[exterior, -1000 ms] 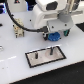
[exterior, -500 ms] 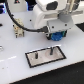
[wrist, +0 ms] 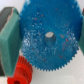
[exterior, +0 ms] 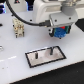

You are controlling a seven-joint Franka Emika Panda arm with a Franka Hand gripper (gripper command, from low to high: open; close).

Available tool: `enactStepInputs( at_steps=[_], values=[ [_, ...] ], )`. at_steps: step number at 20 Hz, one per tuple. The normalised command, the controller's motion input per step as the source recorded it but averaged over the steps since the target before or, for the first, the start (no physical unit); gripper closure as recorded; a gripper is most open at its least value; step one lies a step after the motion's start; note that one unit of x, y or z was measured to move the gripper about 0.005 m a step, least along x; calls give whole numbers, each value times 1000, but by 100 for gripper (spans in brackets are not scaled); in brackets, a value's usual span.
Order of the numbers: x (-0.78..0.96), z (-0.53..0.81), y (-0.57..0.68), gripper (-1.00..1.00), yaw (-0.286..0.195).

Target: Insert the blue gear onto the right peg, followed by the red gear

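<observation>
Now we carry the blue gear (exterior: pixel 60 33) above the tabletop.

Our gripper (exterior: pixel 60 31) pinches the blue gear by its rim between the green pads (wrist: pixel 8 37), held flat. In the exterior view the pegs (exterior: pixel 51 50) stand lower and toward that view's left of it, apart from it. The red gear (wrist: pixel 20 73) shows just beside the blue gear's edge in the wrist view.

the arm's gripper (exterior: pixel 59 34) hangs above the white tabletop (exterior: pixel 15 55) with the blue gear (exterior: pixel 60 35) between its fingers. at about 7 o'clock from it lies the black-rimmed base plate (exterior: pixel 59 54), two pegs upright on it.
</observation>
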Motion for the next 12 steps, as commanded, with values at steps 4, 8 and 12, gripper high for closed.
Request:
enactStepInputs(
  at_steps=[4,8,12],
  values=[
    [646,453,-89,100,0],
    [724,427,-135,100,0],
    [718,317,-214,100,0]
  ],
)
